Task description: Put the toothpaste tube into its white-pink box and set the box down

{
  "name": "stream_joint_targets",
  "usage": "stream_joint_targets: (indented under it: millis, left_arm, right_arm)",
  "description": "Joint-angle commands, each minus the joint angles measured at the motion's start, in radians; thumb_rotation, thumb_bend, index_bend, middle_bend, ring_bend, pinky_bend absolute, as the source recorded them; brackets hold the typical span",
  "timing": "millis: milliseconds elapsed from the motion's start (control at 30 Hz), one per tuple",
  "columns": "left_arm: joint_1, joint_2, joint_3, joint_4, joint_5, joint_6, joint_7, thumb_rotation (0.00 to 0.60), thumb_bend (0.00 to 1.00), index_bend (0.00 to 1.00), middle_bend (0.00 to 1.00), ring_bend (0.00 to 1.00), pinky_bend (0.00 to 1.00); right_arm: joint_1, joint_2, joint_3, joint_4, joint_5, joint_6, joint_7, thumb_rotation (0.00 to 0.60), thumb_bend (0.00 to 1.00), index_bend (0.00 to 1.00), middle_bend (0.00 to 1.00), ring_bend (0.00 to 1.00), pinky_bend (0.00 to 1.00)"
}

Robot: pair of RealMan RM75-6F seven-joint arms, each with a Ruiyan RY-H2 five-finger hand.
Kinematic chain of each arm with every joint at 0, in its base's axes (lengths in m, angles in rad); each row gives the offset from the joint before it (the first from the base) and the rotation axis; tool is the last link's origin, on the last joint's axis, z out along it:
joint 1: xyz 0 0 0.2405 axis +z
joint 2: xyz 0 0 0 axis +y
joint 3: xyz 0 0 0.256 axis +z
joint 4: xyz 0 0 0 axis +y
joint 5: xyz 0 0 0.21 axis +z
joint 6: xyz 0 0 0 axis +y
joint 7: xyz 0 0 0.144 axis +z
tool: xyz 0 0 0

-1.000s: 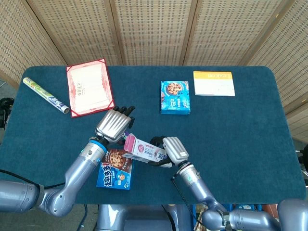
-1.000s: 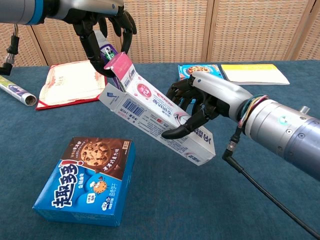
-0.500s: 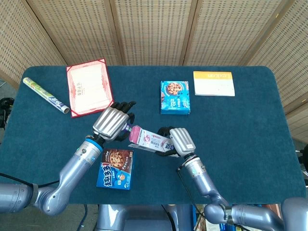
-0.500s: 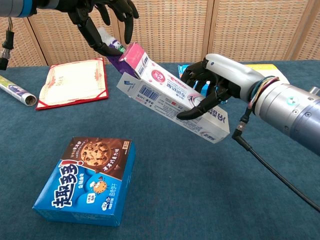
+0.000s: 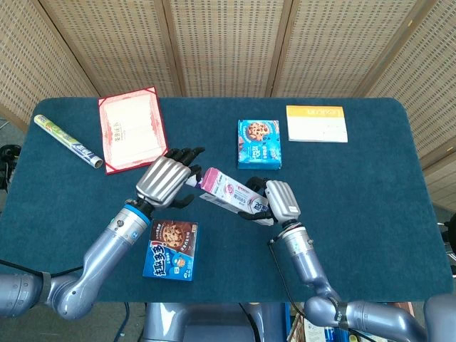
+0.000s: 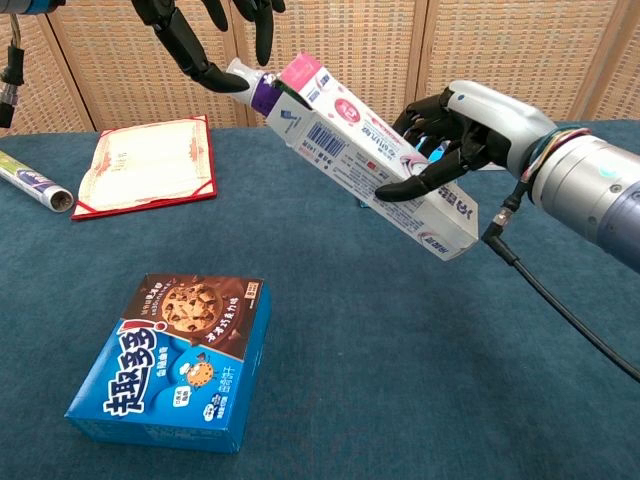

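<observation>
Left hand [image 6: 215, 40] open with its thumb against the tube's cap, right hand [image 6: 465, 125] gripping the box [image 6: 370, 160]: best push straight along its axis.

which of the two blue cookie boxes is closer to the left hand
The cookie box at the table's near edge, just below the left hand. The other cookie box lies farther back, near the yellow-topped white booklet.

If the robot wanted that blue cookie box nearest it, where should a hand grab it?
Probably across the two long side edges of the flat blue cookie box, coming straight down from above. It lies flat on the blue table, so only its top and thin sides are exposed.
</observation>
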Motion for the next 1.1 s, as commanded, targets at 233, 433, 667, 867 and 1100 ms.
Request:
stream_joint_targets:
  millis: [233,433,667,867,1100]
  left_arm:
    - [0.071,0.027,-0.061,-0.003,0.119,0.023,-0.158,0.6,0.33,0.43,0.1,0.14,0.18]
    - [0.142,0.081,-0.061,-0.025,0.236,0.043,-0.244,0.6,0.33,0.43,0.1,0.13,0.16]
    - [0.227,0.092,-0.035,-0.004,0.358,0.082,-0.344,0.6,0.32,0.42,0.1,0.13,0.16]
    - [0.269,0.077,-0.017,0.059,0.422,0.073,-0.402,0.6,0.33,0.42,0.1,0.13,0.16]
    - [0.286,0.065,-0.028,0.084,0.446,0.06,-0.414,0.6,0.33,0.42,0.1,0.13,0.16]
  right_arm:
    - [-0.028,0.03,0.043,0.003,0.04,0.023,0.063,0.6,0.11,0.66,0.57,0.46,0.54]
    - [-0.059,0.065,0.042,0.024,0.027,0.037,0.117,0.6,0.11,0.66,0.57,0.46,0.54]
    - [-0.129,0.07,0.08,0.05,0.041,0.069,0.334,0.6,0.11,0.66,0.57,0.46,0.54]
    - [-0.174,0.062,0.088,0.107,-0.013,0.102,0.514,0.6,0.11,0.66,0.57,0.46,0.54]
    - [-0.185,0.034,0.078,0.161,-0.082,0.143,0.604,0.6,0.11,0.66,0.57,0.46,0.54]
